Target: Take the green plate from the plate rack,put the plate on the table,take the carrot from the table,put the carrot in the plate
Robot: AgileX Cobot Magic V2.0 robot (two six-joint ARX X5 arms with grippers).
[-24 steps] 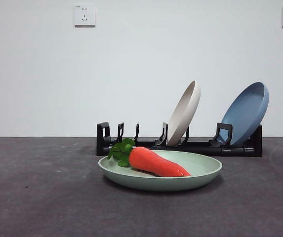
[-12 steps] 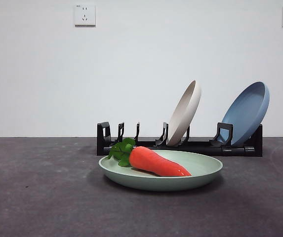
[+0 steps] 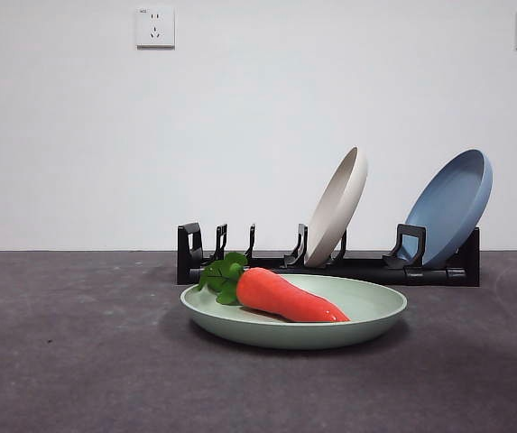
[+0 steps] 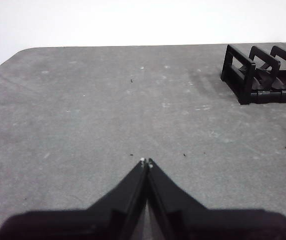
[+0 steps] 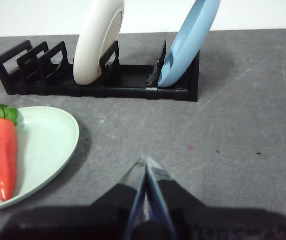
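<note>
Orange carrot (image 3: 287, 296) lies in the green plate (image 3: 366, 317) on the table (image 3: 78, 361) before the plate rack (image 3: 366, 268); we judge it finished, left gripper (image 4: 146, 162) and right gripper (image 5: 145, 163) pressed together, holding nothing

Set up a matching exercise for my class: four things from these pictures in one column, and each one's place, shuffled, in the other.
Things:
1. carrot
2. green plate
3. cream plate
4. blue plate

Places:
A. leaning in the end slot of the plate rack
B. flat on the table
C. lying in the green plate
D. leaning in a middle slot of the rack

Pairs: 1-C, 2-B, 3-D, 4-A
</note>
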